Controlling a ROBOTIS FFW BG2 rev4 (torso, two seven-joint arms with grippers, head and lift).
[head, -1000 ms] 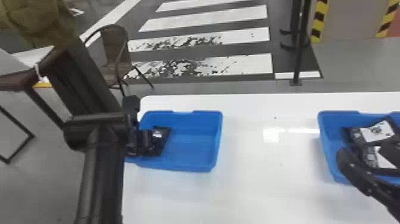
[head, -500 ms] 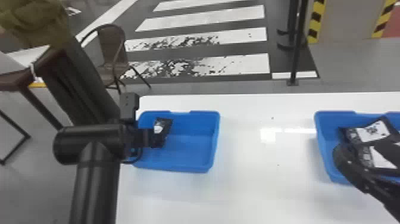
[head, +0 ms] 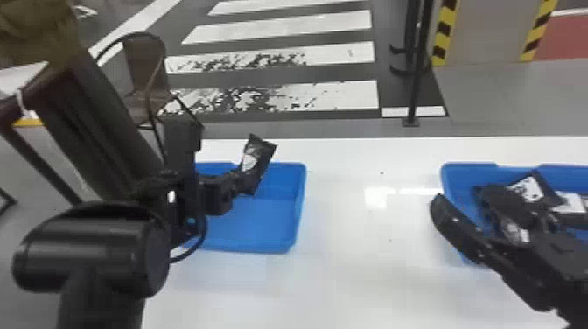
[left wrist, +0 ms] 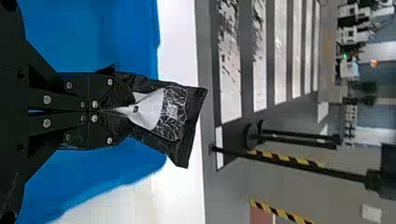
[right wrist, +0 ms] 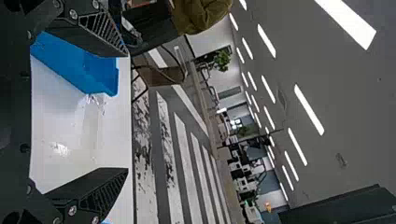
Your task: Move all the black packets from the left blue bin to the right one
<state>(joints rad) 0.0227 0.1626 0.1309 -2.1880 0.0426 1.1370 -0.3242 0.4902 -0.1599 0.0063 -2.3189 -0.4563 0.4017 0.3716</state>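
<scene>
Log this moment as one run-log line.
left gripper: shut on black packet, over left blue bin | right gripper: open, at right blue bin | right bin: black packets inside | status: held packet not yet transferred

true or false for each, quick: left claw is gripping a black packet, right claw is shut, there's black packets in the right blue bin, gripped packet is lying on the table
The left claw is gripping a black packet. True.

The right claw is shut. False: the right claw is open.

Black packets are in the right blue bin. True.

The gripped packet is lying on the table. False: it is held up at the left blue bin.
</scene>
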